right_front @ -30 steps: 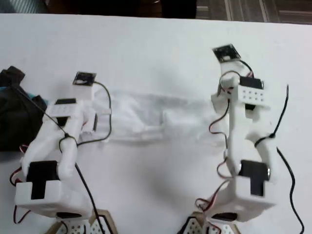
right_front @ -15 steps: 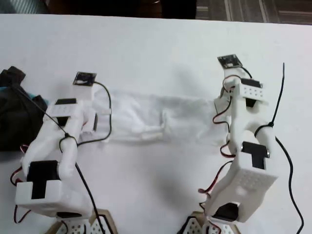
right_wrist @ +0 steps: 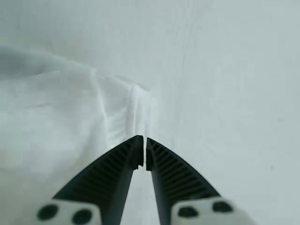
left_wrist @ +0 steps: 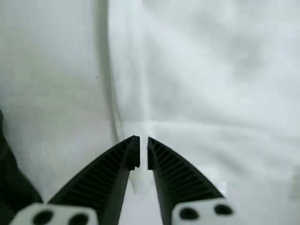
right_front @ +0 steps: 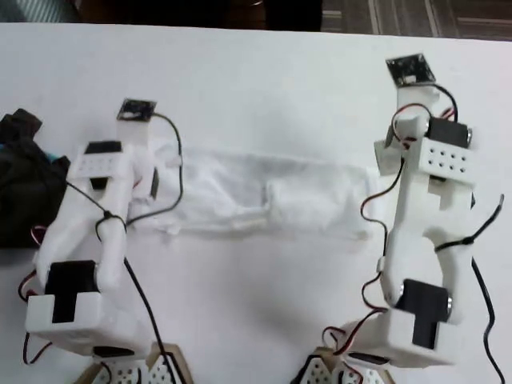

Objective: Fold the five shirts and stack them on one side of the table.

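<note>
**Both grippers closed on the ends of one white shirt**

My left gripper (left_wrist: 139,152) has its black ribbed fingers (left_wrist: 108,178) pressed almost together, leaving a thin slit at the tips. White fabric sits in that slit, so I am pinching the left end of the white cloth shirt (right_front: 272,200). My right gripper (right_wrist: 139,152) is in the same condition: the fingers meet at the tips, and the shirt's folded edge (right_wrist: 133,108) runs straight into them. I hold the right end there.

The shirt lies flat on the white table (right_front: 256,72) as a long band running from one arm to the other, with a few creases near its middle. It is in the central part of the table, in front of both arm bases.

A dark heap of garments (right_front: 24,192) lies at the table's left edge, beside my left arm and apart from the shirt.
</note>
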Motion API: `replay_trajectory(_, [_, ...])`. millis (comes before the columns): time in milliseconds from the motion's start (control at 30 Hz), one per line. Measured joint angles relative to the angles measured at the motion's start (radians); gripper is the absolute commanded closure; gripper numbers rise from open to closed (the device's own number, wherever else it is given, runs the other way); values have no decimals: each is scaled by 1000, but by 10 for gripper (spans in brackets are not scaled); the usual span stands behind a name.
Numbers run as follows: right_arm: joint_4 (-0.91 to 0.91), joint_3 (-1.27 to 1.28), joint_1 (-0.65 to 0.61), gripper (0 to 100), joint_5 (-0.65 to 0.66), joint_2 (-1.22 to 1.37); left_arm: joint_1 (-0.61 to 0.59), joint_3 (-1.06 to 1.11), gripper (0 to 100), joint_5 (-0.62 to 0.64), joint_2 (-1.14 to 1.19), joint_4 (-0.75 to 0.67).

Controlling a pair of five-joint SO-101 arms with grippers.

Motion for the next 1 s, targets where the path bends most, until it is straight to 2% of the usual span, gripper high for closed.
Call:
replay_trajectory(67, [0,58,0,978,0,-26,-3,-71,752,-2,8,41])
replay_trajectory(133, [0,118,0,978,15,-55,-26,-104,761,-3,14,38])
replay_trajectory(267, [0,249,28,978,95,-147,-63,-127,764,-2,100,-37])
replay_trajectory(500, [0,466,232,978,236,-376,-86,-275,765,-2,359,-75])
replay_trajectory(667, [0,597,376,978,338,-508,-80,-474,766,-3,505,64])
replay_trajectory(900, [-146,848,509,978,374,-598,40,-766,770,0,692,348])
replay_trajectory(1000, [-222,956,535,978,374,-621,71,-859,859,0,767,417])
